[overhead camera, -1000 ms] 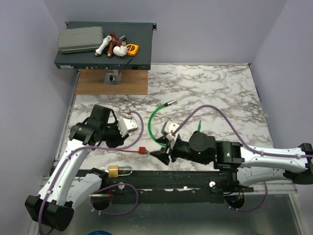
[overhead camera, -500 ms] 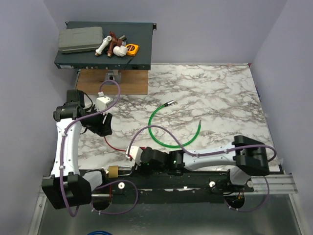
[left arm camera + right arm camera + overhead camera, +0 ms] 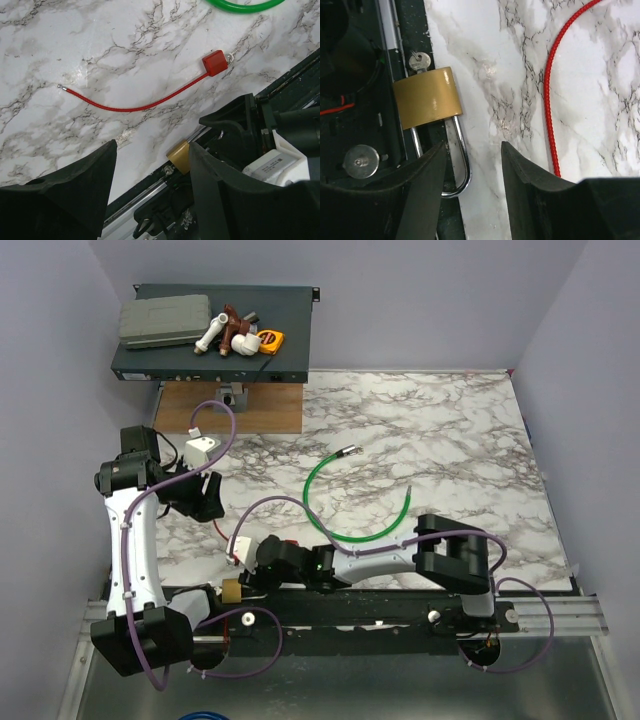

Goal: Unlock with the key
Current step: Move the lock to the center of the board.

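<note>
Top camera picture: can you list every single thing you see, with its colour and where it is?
padlock: one, brass with silver shackle, near table edge by the black rail
key: one, silvery, sticking out of the padlock's end
cord: one, red with a red block, on the table's near left
cable: one, green, curved, mid-table
table: one, white-grey marble
flat box: one, dark grey, far left
case: one, grey, on the box
pipe fittings: a few, white and brown, on the box
tape measure: one, yellow, on the box
wooden board: one, brown, under the box
left pincer: black, open, above the table
right pincer: black, open, over the shackle
</note>
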Available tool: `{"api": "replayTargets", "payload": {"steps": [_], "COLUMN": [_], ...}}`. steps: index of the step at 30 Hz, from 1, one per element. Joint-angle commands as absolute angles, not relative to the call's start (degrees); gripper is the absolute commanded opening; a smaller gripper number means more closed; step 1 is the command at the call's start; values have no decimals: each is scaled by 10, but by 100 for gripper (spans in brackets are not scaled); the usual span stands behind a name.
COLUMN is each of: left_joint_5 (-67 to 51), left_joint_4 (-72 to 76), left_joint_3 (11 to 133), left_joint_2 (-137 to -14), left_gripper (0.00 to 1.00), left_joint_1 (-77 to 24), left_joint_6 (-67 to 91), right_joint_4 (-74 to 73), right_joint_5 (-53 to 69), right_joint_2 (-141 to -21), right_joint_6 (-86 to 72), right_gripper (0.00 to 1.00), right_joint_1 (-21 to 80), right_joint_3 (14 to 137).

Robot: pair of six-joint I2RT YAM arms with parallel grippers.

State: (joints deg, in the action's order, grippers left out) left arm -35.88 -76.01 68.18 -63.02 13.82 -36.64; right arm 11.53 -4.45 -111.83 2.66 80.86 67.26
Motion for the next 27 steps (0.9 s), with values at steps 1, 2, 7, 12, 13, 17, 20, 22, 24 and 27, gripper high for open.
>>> {"api": "replayTargets", "payload": {"steps": [1, 2, 7, 12, 13, 17, 20, 22, 24, 27], "left_joint_5": [-382, -383, -388, -393, -393, -397, -402, -405, -406, -406], "left_joint_4": [-771, -771, -775, -786, -786, -785, -787, -790, -788, -786], "left_joint_3": [675, 675, 677, 686, 686, 685, 687, 690, 692, 694], "left_joint_2": [-617, -616, -607, -607, -607, -605, -602, -600, -595, -592], "left_gripper": [59, 59, 59, 61, 61, 63, 64, 65, 65, 65], "left_joint_1": [143, 143, 146, 147, 147, 147, 147, 147, 146, 147], "left_joint_6": [-372, -373, -374, -370, -367, -356, -344, -340, -334, -322], "right_joint_4": [135, 135, 127, 120, 115, 107, 113, 115, 119, 148], "right_joint_5": [-25, -20, -4, -4, -5, -36, -70, -84, -90, -105], "right_joint_2": [-1148, -1151, -1166, -1178, -1179, -1172, -1164, -1162, -1159, -1137], "right_joint_6": [49, 51, 55, 60, 63, 67, 64, 67, 70, 59], "right_gripper": [50, 50, 48, 44, 42, 30, 17, 9, 1, 1], "right_joint_1": [801, 800, 799, 800, 800, 800, 800, 800, 799, 800], "right_joint_3": [688, 687, 689, 681, 678, 652, 633, 625, 616, 591]}}
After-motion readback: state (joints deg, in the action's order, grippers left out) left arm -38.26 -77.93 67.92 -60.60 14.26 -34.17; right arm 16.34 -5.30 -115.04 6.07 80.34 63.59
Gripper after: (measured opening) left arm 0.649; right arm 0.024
